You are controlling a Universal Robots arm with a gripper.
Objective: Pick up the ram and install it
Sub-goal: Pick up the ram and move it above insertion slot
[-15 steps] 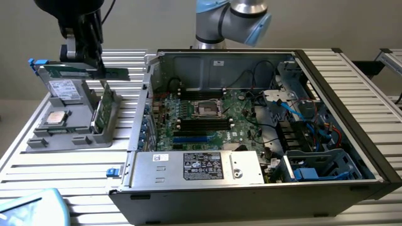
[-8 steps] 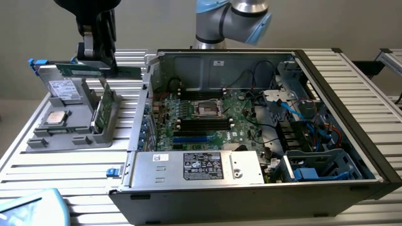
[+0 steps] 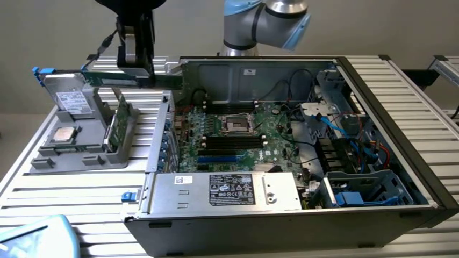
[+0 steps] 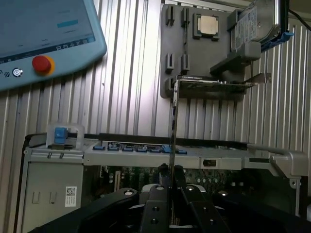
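my gripper [image 3: 139, 79] pinches the ram [image 3: 100, 79] at its middle, level above the grey tray's [image 3: 43, 164] far edge, on the exterior view's left of the open case [image 3: 251, 70]. doing this well means a firm, untwisted hold, square to the motherboard slots [image 3: 229, 141].

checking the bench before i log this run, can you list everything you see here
ram: one, green, held in the air near the tray's far end
computer case: one, black, open, on the slatted table
motherboard: one, green, inside the case
power supply: one, silver, at the case's near edge
tray: one, grey, to the exterior view's left of the case
processor chip: one, silver, on the tray
drive: one, silver with blue tabs, tray's far end
expansion card: one, green, on edge in the tray
teach pendant: one, light blue, table's near corner
arm: one, silver and blue, behind the case
claw: one, black, shut on the ram
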